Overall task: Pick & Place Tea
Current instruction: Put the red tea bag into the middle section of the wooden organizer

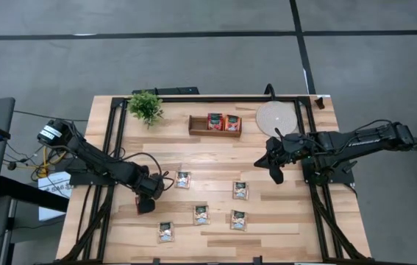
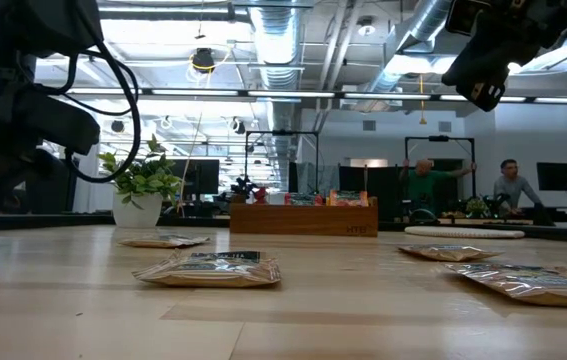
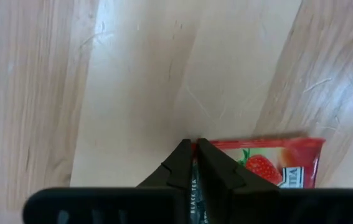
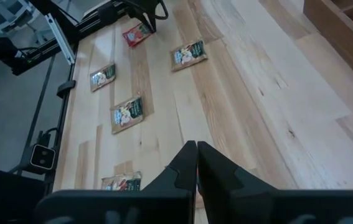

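1. Table (image 1: 215, 165): pale wood planks, visible grain, smooth with a soft satin sheen, fine scratches.
2. Red sachet (image 3: 269, 163), lower right of left wrist frame: glossy printed foil or plastic.
3. Green-white sachets (image 2: 210, 268), lower centre of low view: crinkled, shiny film.
4. Tray (image 1: 215, 126), upper centre of high view: darker brown wood, matt.
5. Left gripper (image 3: 196, 163) fingers: matt black plastic look.
6. Floor (image 1: 193, 51): grey, matt.

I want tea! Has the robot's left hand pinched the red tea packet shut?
Shut on it: the left gripper has its fingers together on the red tea packet's edge.
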